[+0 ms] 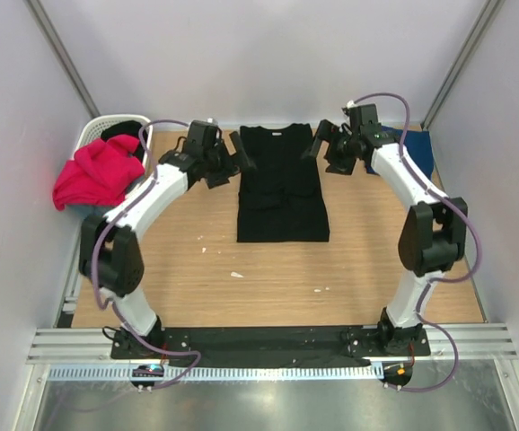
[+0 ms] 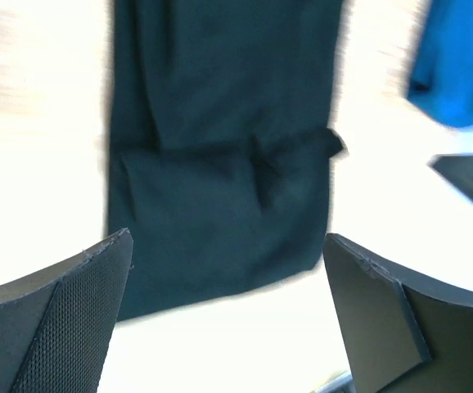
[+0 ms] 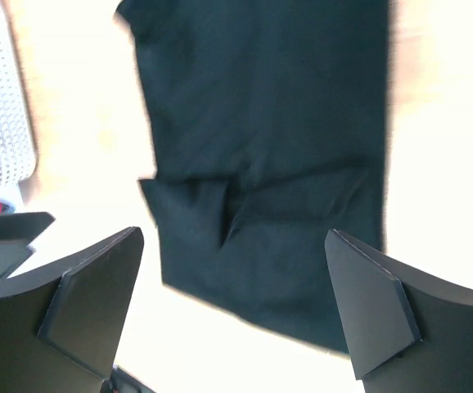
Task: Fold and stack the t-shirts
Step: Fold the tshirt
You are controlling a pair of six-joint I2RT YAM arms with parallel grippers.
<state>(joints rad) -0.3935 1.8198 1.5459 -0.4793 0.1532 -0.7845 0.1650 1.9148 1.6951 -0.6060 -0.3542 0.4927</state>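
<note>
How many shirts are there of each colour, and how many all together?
black shirt: 1
red shirt: 1
blue shirt: 1
Total: 3
A dark thing in the basket is too hidden to count.

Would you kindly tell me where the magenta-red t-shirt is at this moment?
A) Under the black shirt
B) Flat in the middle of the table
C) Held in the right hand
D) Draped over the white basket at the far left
D: the magenta-red t-shirt hangs over the rim of the white laundry basket, while only the black t-shirt lies flat in the middle.
</note>
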